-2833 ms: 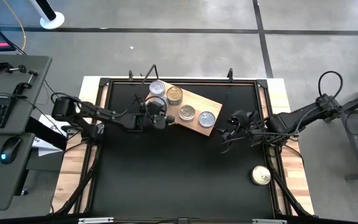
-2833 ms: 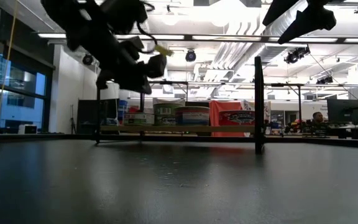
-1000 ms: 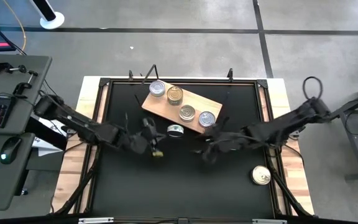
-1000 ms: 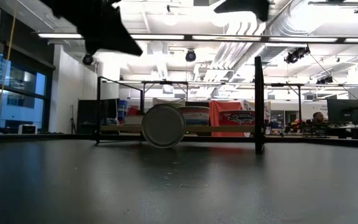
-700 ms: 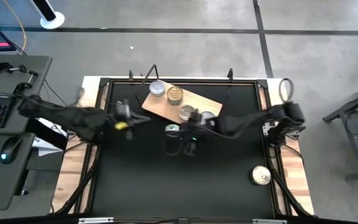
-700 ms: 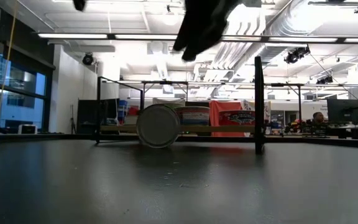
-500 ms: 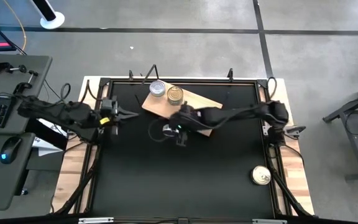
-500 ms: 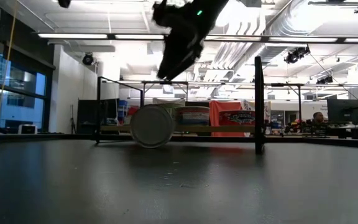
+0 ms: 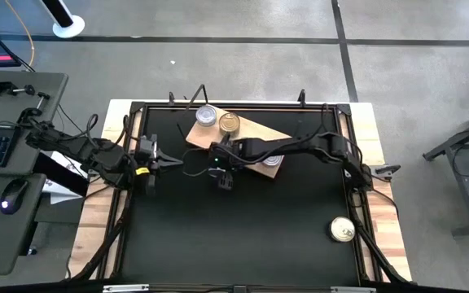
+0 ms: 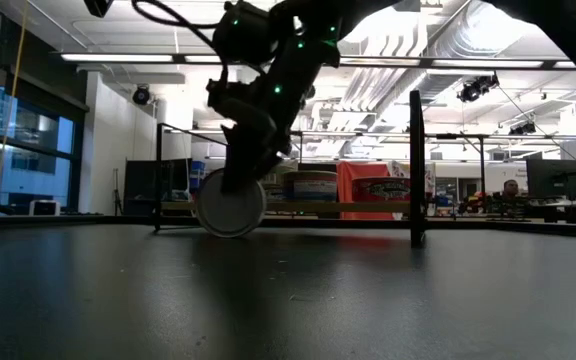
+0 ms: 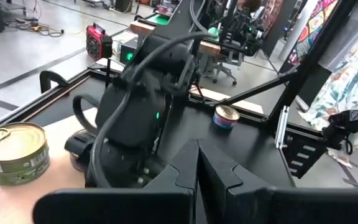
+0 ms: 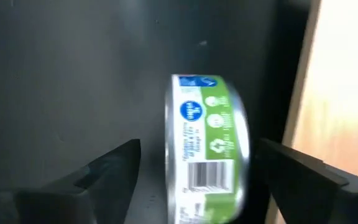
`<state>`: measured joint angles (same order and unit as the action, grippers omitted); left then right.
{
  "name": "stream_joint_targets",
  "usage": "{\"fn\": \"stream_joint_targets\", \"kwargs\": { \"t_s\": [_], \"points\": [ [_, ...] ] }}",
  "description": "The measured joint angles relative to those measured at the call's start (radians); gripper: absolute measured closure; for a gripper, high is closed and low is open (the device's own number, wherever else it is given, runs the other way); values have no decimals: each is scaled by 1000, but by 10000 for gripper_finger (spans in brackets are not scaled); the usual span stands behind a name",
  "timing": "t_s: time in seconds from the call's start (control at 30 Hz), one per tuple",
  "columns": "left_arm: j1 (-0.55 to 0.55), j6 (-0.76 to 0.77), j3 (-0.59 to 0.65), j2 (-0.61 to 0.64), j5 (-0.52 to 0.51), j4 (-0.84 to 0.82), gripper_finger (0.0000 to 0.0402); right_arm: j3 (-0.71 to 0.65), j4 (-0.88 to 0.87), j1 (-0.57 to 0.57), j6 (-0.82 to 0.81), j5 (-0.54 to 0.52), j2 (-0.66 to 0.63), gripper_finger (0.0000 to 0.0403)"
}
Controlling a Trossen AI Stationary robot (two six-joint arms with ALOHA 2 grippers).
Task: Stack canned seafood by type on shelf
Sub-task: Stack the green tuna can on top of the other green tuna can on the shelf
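- Right gripper [image 9: 221, 172] is stretched across the black table [image 9: 243, 236], just off the near edge of the pale, grainy wooden shelf [image 9: 260, 130].
- Its fingers [image 12: 114, 165] are spread wide either side of a green-labelled tin [image 12: 207, 146], not touching it.
- That tin stands on its rim, its round flat face [image 10: 228, 208] towards the low camera.
- On the shelf: a silver-topped tin [image 9: 206, 115] and a gold-topped tin [image 9: 229, 124], side by side.
- A lone gold tin [image 9: 342, 230] sits well apart, near the table's front right corner.
- Left gripper [image 9: 166, 161] waits at the table's left edge, fingers pressed together, holding nothing.
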<state>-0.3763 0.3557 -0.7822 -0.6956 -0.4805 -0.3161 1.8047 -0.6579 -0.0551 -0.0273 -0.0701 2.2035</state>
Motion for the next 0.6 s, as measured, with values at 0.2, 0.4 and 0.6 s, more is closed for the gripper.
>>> {"fn": "stream_joint_targets", "kwargs": {
  "t_s": [0.2,0.4,0.6],
  "points": [
    [0,0,0,4,-19,8,401,-4,-13,16,-2,12,11,169],
    [3,10,0,0,-170,9,401,54,-45,12,36,47,-16,290],
    [36,4,0,-48,-239,40,401,170,-113,-53,211,136,-74,290]
  ]
}}
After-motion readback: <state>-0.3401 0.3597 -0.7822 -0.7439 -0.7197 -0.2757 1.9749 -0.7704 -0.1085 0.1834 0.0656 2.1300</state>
